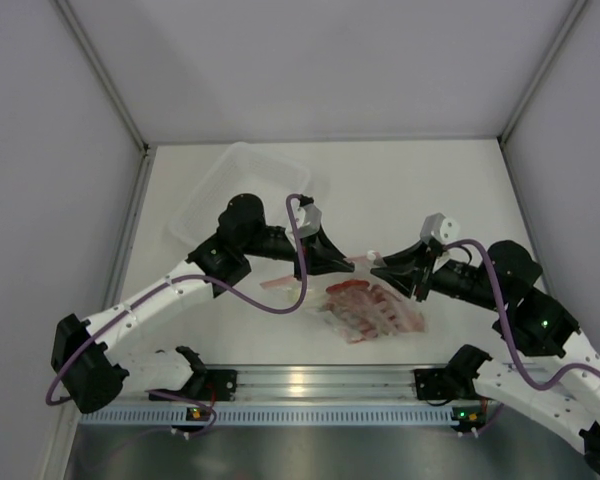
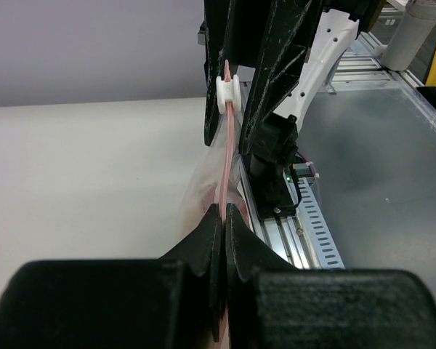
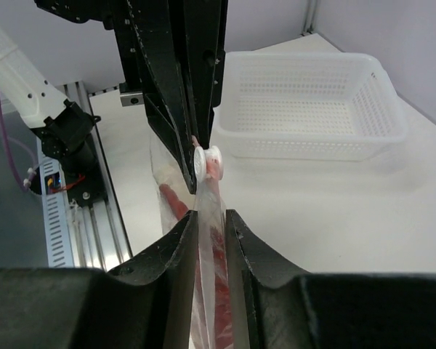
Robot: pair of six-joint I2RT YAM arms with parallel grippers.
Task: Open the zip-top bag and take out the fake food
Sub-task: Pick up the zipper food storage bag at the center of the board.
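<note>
On the surface (image 1: 460, 200) we count one tray (image 1: 212, 195), far left, and one bag (image 1: 412, 322) at the middle, its top lifted. We judge the opening barely begun. The red food (image 1: 365, 305) is all inside and we cannot count it. The left jaws are clamped on the pink strip (image 2: 225, 167). The right jaws are narrowly parted around the film, grip unclear. There is one slider (image 3: 203, 161).

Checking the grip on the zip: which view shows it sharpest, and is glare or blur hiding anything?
Left wrist: zip strip and slider crisp, the left tool a dark, soft mass. Right wrist: slider clear, bag film pale and see-through. Top external: glare only on the metal rail; zip tiny.
</note>
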